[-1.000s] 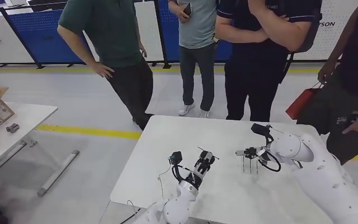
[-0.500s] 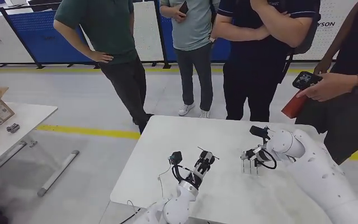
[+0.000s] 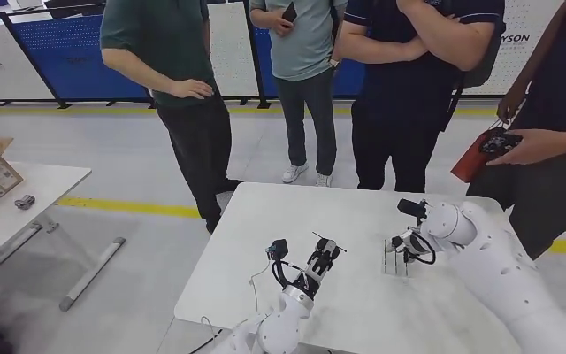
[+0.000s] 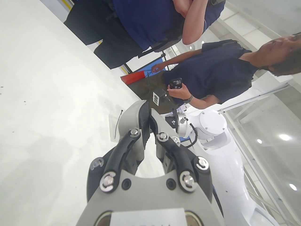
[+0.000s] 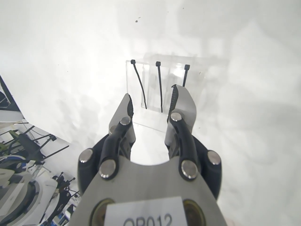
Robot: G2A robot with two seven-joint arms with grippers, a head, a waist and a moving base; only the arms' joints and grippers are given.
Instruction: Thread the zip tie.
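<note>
Matt table (image 5: 70, 48), clear glossy plastic stand (image 5: 196, 77), blk plastic zip ties (image 5: 160, 88).

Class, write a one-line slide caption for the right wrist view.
Open right gripper above three black zip ties held on a clear stand.

**Item count at the white counter (image 3: 256, 230)**
Black zip ties (image 5: 160, 85) standing side by side against the clear stand (image 5: 200, 74): three. Further zip tie (image 4: 148, 88), pinched between the closed fingers of the left hand (image 4: 149, 109): one, making four ties in all. Clear stand: one. Robot hands: two, namely the left hand and the right hand (image 5: 151, 92), whose fingers are spread apart. Counter bearing the stand: one.
</note>
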